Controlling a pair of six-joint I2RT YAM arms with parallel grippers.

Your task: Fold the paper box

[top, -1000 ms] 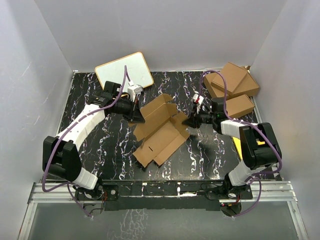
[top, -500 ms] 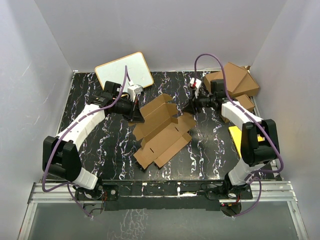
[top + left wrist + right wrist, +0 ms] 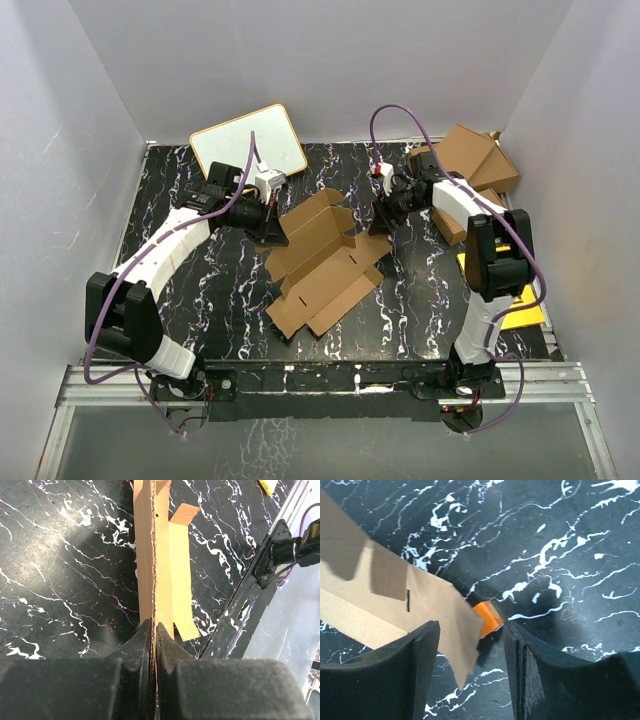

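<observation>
Black marbled table [image 3: 200, 300]: creased brown paper box [image 3: 325, 265], left end effector [image 3: 277, 236] clamping it, right end effector [image 3: 384, 214] parted.

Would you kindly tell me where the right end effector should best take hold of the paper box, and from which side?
Probably the paper box's loose flap on its right side, approached from the right: that thin corner sticks out into the open right end effector, while the left end effector pinches the opposite edge.
</observation>
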